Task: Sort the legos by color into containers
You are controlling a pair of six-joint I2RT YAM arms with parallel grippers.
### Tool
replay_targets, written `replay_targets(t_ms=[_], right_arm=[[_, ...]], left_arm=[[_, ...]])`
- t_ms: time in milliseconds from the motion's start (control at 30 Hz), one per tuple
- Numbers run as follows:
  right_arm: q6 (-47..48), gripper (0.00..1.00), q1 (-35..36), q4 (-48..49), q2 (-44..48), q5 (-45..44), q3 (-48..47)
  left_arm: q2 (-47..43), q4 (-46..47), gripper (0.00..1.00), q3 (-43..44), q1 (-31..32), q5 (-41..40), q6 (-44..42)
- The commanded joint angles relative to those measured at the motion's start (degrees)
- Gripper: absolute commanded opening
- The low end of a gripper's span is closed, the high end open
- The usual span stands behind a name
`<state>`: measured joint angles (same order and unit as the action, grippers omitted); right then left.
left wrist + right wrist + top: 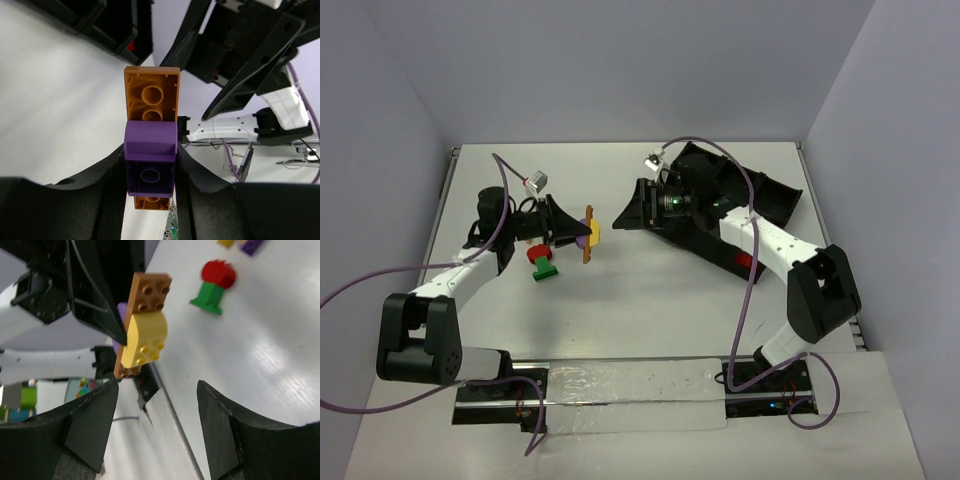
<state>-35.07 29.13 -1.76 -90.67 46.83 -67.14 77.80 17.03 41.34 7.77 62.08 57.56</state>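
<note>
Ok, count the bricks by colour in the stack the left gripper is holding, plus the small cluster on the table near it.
Orange brick: 1
Purple brick: 1
Yellow brick: 1
Red brick: 1
Green brick: 1
Total: 5

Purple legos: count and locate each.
2. One purple brick in the left gripper, stuck to a brown plate; a loose purple piece on the table at the right wrist view's top edge. More may be hidden.

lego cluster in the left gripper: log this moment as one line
left gripper shut on purple brick | orange plate and yellow brick attached | right gripper open, short of yellow brick | red-green stack on table
</note>
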Motion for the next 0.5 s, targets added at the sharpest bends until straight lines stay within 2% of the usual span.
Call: replay_targets(t_ms=[0, 167, 467], right_arm=[[2.07, 0.72, 1.79, 7.52, 0.00, 11.25, -0.97], [0.08, 0.73, 3.42, 10.86, -2.15, 13.88, -2.34], [-5.26, 0.72, 4.71, 17.46, -4.77, 11.92, -3.26]], left_arm=[[-2.98, 8.79, 0.00, 3.71, -0.30, 3.81, 4.77], [-3.26, 8.90, 0.00, 5.21, -0.30, 4.10, 5.59], [-3.92, 8.98, 0.00, 5.09, -0.22, 4.01, 5.90]])
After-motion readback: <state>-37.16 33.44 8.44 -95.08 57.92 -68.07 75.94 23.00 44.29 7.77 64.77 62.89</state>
